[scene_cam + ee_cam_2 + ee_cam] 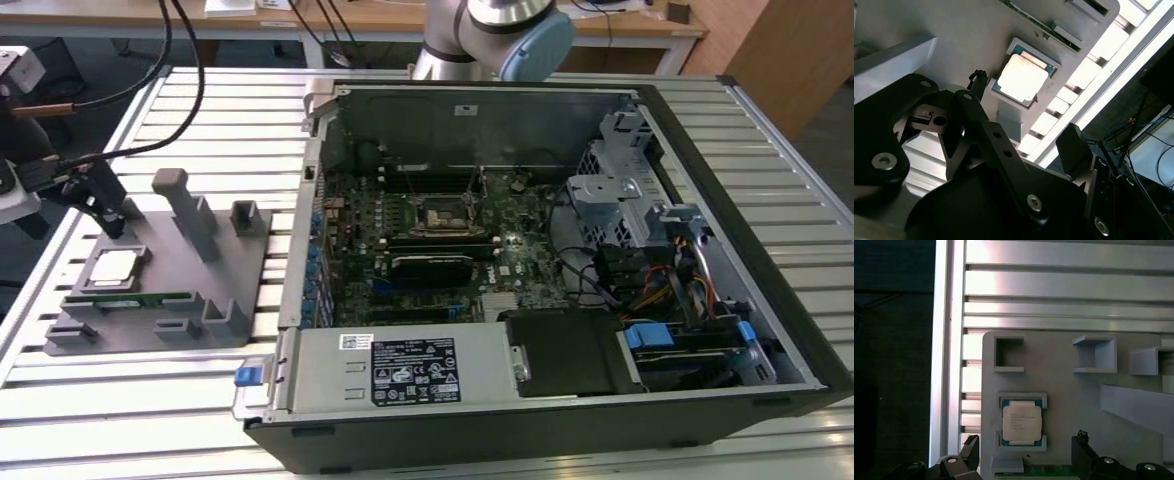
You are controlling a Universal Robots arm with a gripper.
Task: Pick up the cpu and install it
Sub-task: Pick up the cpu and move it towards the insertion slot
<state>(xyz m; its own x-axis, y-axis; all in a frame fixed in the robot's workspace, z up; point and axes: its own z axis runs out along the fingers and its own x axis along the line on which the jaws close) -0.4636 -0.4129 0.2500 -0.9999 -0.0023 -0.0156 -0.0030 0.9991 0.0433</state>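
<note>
The cpu [114, 268] is a small flat square with a silver top, lying in a recess of the grey holder plate [160, 330] at the exterior view's left. In both wrist views the cpu [1021, 421] [1021, 75] sits framed in its pocket. My gripper [114, 210] hangs just above and behind it, apart from the chip. The gripper [1026, 437] [1026, 112] is open, its black fingertips [972, 441] spread wider than the chip, with nothing held. The black socket [441, 215] lies on the green motherboard inside the open computer case [747, 250].
A green memory stick [140, 298] lies on the holder plate in front of the cpu. Grey posts [180, 205] rise from the plate beside the gripper. The slatted metal table [227, 110] ends close to the plate at the exterior view's left. Cables [174, 60] hang over the back.
</note>
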